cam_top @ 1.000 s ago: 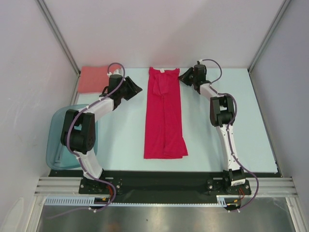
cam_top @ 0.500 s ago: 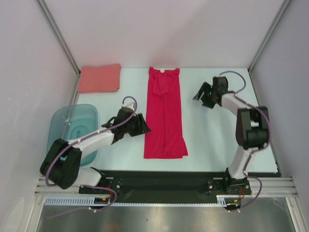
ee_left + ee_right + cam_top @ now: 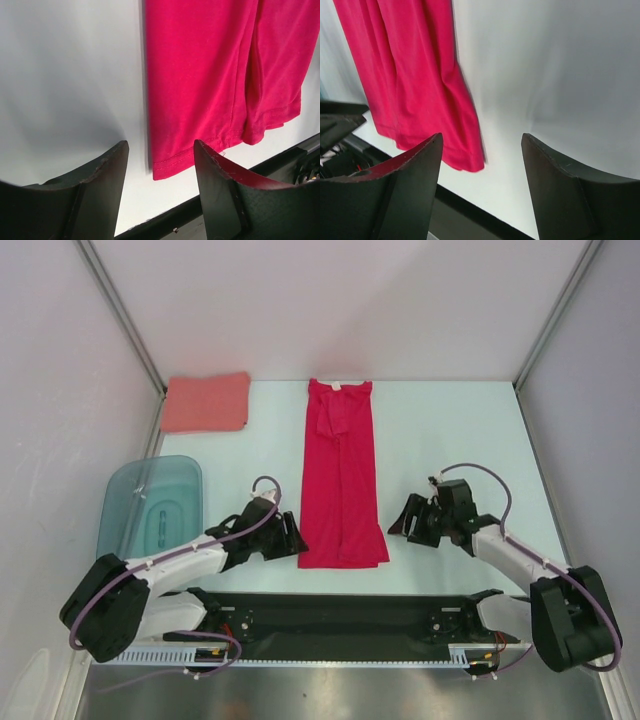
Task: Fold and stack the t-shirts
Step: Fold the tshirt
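As the crimson t-shirt [image 3: 340, 475] lies flat, the left gripper [image 3: 297, 537] and right gripper [image 3: 396, 523], both spread, flank its hem.

Both wrist views cut the crimson t-shirt [image 3: 200, 75] off at the top edge

Robotics laboratory test cell, top view. Plain white panel walls [image 3: 330, 300], framed by aluminium profile posts [image 3: 120, 315] rising at 11 and 1 o'clock, enclose a pale blue table [image 3: 450, 440]. At 6 o'clock, two cabled robot arms [image 3: 180, 565] are bolted to a black base plate [image 3: 340, 610] on a slotted aluminium rail [image 3: 120, 623], with a white cable duct [image 3: 140, 653] just below it.
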Motion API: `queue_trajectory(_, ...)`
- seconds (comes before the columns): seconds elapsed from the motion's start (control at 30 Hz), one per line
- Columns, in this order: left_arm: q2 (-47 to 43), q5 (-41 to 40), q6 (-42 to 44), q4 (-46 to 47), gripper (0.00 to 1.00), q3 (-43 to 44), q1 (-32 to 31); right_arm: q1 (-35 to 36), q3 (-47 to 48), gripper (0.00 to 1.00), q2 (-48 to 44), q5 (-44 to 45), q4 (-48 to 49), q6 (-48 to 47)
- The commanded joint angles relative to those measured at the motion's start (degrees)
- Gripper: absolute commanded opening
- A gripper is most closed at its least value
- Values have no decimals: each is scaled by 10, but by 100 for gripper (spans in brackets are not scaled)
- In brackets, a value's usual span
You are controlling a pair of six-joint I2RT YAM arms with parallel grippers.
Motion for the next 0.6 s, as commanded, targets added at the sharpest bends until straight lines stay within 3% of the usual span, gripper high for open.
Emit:
queue_trajectory(0.0,8,-11,-16,-4,62,-20,-10,30,-30,69,-18,-37,41,10)
queue_trajectory(0.23,21,2,-22,7,60,-37,-15,118,-57,64,12,-30,94,56)
queue_trajectory(0.57,20,13,-23,10,58,-56,-14,145,-104,60,-10,-19,137,102)
